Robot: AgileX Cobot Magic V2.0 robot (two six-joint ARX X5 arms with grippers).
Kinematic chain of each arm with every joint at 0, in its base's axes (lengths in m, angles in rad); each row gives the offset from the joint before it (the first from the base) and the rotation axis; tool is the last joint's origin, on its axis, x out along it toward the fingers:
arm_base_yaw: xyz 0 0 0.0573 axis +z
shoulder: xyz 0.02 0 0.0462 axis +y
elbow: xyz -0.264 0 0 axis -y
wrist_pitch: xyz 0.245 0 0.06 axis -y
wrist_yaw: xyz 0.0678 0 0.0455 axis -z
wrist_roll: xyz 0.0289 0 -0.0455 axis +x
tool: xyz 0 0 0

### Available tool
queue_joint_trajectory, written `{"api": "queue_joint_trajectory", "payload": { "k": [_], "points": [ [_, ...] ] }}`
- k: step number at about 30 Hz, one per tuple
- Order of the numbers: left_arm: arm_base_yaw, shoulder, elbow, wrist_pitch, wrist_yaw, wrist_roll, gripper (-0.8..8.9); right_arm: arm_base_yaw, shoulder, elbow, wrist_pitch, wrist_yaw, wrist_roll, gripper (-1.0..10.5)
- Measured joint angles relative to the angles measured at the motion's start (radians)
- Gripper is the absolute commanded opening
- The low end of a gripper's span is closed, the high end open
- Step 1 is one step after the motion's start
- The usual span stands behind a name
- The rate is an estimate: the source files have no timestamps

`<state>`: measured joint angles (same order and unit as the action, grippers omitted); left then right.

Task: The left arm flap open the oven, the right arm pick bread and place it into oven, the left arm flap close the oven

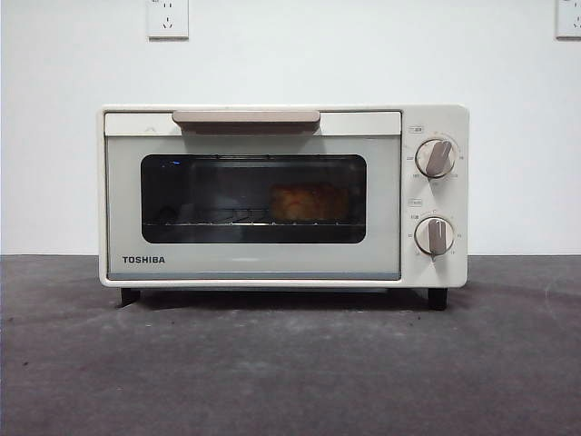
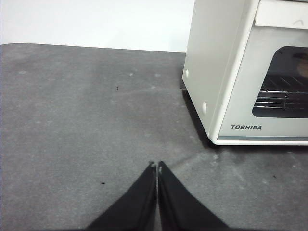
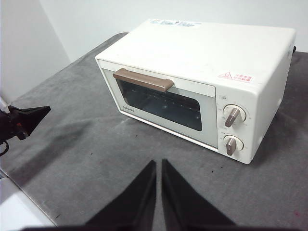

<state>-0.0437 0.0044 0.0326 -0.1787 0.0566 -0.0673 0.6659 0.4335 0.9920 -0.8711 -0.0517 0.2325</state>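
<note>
My left gripper (image 2: pixel 157 166) hangs nearest over the grey counter (image 2: pixel 86 120), jaws pressed together and holding nothing. The oven (image 2: pixel 240 82) stands ahead at about two o'clock, apart from my tips, its door flat shut. My right gripper (image 3: pixel 158 163) waits well back from it, jaws also clenched and empty, the oven at about one o'clock. Farthest in, the bread (image 1: pixel 307 202) lies on the rack behind the glass, toward the knobs, long axis along the door. I judge nothing remains to do.

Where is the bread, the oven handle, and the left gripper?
bread (image 1: pixel 307 202), front view, middle of the loaf behind the glass.
handle (image 1: pixel 246 118), front view, middle of the bar.
left gripper (image 2: pixel 157 166), left wrist view, between the shut tips.
</note>
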Motion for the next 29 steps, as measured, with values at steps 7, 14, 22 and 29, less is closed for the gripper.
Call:
{"api": "queue_joint_trajectory", "payload": {
  "k": [7,14,22,29],
  "points": [
    [0.000,0.000,0.000,0.000,0.000,-0.002,0.10,0.000,0.000,0.000,0.000,0.000,0.000,0.2],
    [0.000,0.000,0.000,0.000,0.000,-0.002,0.10,0.000,0.000,0.000,0.000,0.000,0.000,0.2],
    [0.000,0.000,0.000,0.000,0.000,-0.002,0.10,-0.101,-0.064,-0.050,0.066,0.040,-0.021,0.2],
    [0.000,0.000,0.000,0.000,0.000,-0.002,0.10,-0.392,-0.244,-0.372,0.360,0.000,-0.104,0.2]
  ]
}}
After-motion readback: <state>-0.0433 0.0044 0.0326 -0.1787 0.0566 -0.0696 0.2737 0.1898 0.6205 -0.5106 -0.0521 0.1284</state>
